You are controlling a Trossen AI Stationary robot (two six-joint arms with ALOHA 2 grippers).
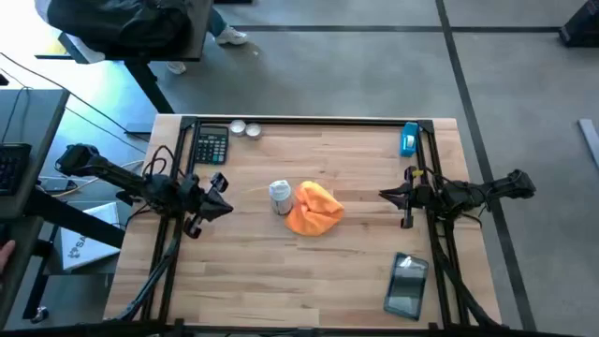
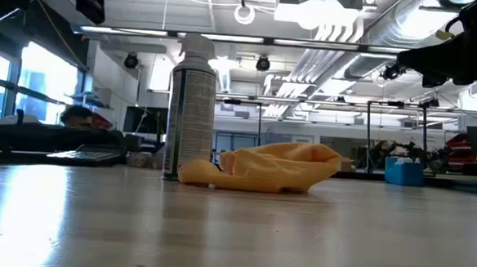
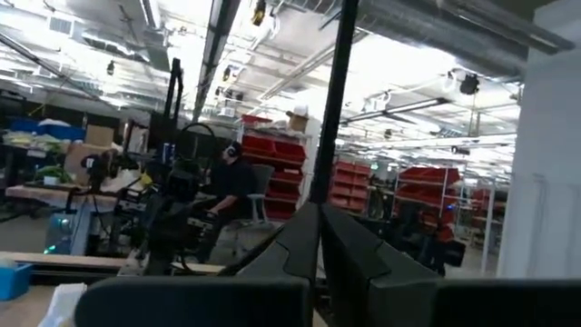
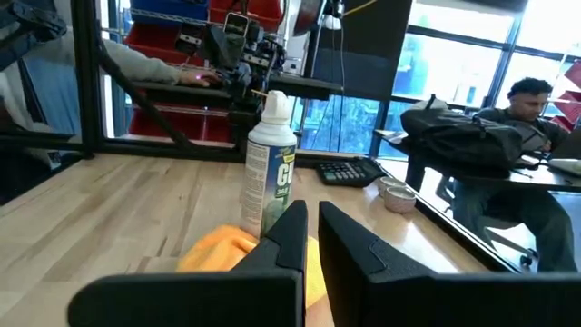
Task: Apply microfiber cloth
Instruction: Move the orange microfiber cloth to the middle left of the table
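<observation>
The orange microfiber cloth (image 1: pixel 314 208) lies crumpled in a heap on the wooden table near its middle, and also shows in the low view (image 2: pixel 269 168) and the right wrist view (image 4: pixel 218 250). It rests against the foot of an upright white spray bottle (image 1: pixel 280 197) on its left. My left gripper (image 1: pixel 227 210) hovers shut to the left of the bottle, above the table. My right gripper (image 1: pixel 383 195) hovers shut to the right of the cloth, its fingers (image 4: pixel 290 238) pointing level toward it. Neither touches anything.
A dark glossy flat device (image 1: pixel 406 285) lies near the front right corner. A calculator (image 1: pixel 211 145) and two small round items (image 1: pixel 245 129) sit at the far left, a blue object (image 1: pixel 409 139) at the far right. A black frame (image 1: pixel 309 120) borders the table.
</observation>
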